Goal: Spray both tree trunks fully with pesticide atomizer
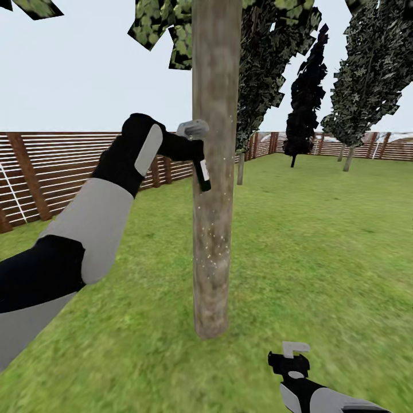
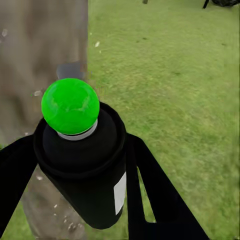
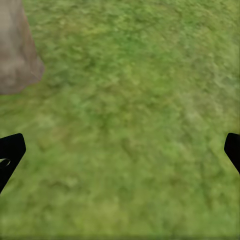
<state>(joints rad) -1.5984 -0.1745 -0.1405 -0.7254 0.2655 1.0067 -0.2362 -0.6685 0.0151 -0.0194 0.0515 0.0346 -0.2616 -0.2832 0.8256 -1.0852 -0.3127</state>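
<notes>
The left gripper is clamping the pesticide atomizer between its dark fingers, the bottle hanging slightly tilted with its round green cap on top facing the wrist camera. Directly ahead of this gripper, almost touching the bottle, the tree trunk is rising, with tiny white specks showing on the bark below the gripper.

To spray well, I judge the nozzle should be kept aimed squarely at the bark from just beside it, sweeping up and down and around so that no strip is missed; much of the trunk is looking bare.

The right gripper is hanging low over the lawn, its jaws spread wide and holding nothing.

Counting: one atomizer, two grippers, one trunk near at hand, a thinner trunk beyond it, and three dark columnar trees by the fence.
</notes>
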